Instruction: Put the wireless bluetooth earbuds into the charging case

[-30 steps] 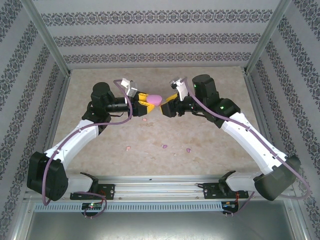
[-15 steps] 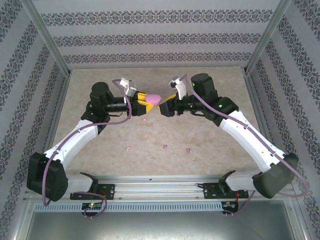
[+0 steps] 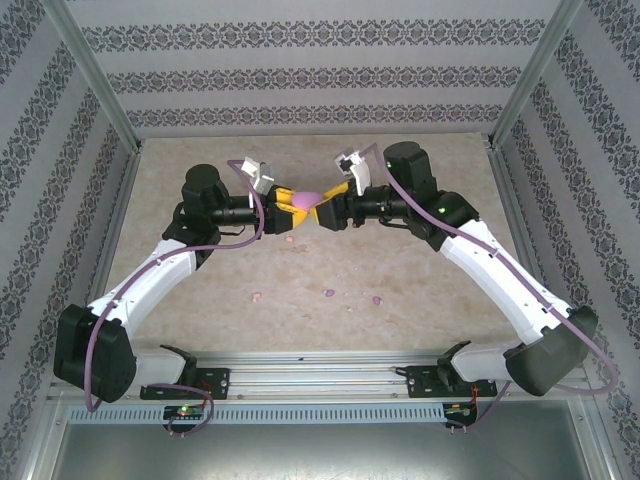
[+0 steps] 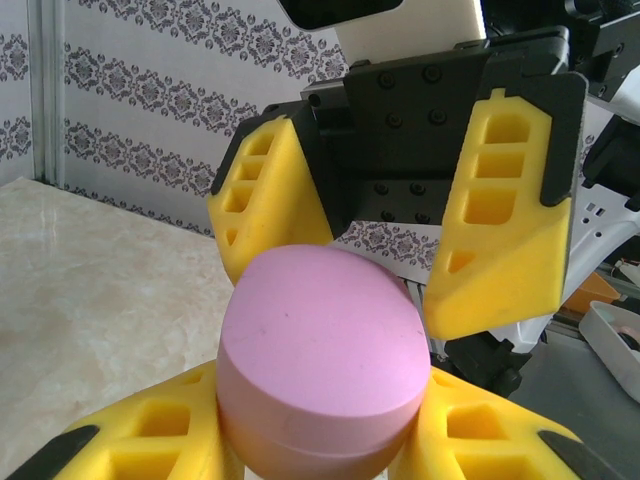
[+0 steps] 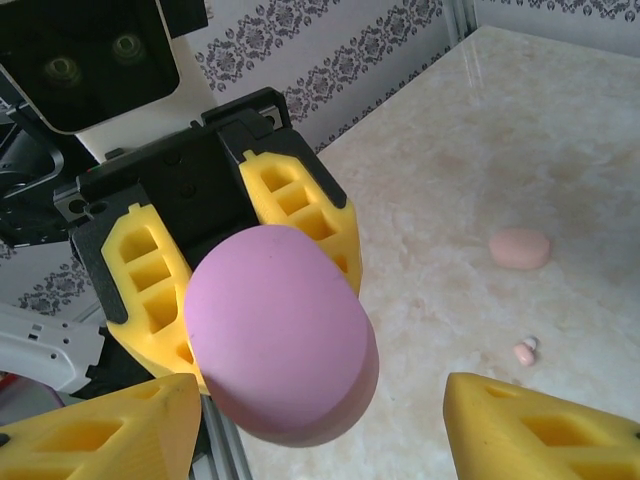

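1. Currently, the left gripper [image 3: 293, 200] is clamped narrowly on a pinkish-purple oval case [image 4: 320, 350], holding it in the air above the table [image 3: 420, 260].
2. The right gripper [image 3: 330, 205] faces it with its jaws wide and holding nothing. Its 2 yellow fingers [image 4: 510, 220] stand on either side of the case's far end, and contact cannot be told.
3. The earbuds [image 3: 329, 293] are not in any case. 3 of them lie on the table near the front edge, well apart from both grippers. A pale bud [image 5: 525, 350] lies near a salmon-pink case [image 5: 519, 248] on the table.
4. The step in hand is probably opening the held case, since its lid appears shut along a seam low on its side.
5. To do it well, the right fingers should centre on the upper half and close above the seam, not across it.
6. The left clamp should grip only the lower half, or the lid cannot lift.
7. The smooth, rounded shell probably slips easily, so a slow, square squeeze suits better than a quick pinch.
8. The opened case should then sit flat on the table before any bud is fetched.
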